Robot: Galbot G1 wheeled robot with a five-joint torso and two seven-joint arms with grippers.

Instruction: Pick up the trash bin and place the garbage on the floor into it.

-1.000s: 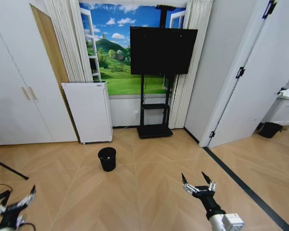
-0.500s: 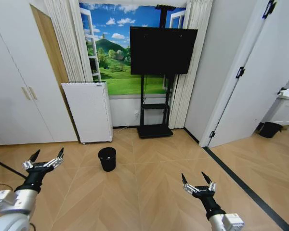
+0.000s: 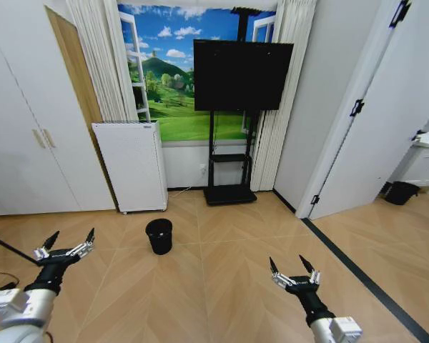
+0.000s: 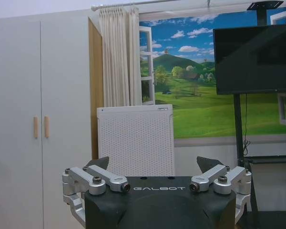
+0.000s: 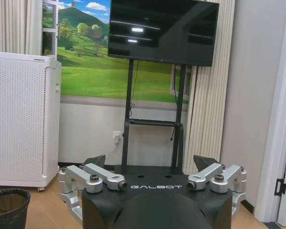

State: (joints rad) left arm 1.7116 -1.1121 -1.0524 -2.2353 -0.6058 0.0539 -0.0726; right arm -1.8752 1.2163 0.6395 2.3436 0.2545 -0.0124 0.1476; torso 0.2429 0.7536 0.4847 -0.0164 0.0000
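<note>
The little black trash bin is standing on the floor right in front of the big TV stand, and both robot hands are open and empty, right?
Not quite. In the head view the trash bin stands on the floor in front of the white appliance, left of the TV stand. The rest is right: the left gripper and right gripper are open and empty.

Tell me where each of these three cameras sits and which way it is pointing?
Head view: high on the robot, looking forward and down at the tan parquet floor and small black mesh trash bin; left gripper and right gripper show, both open.
Left wrist view: behind the left gripper, facing the white perforated appliance.
Right wrist view: behind the right gripper, facing the black TV.
Shared: both wrist views show appliance and TV.
</note>
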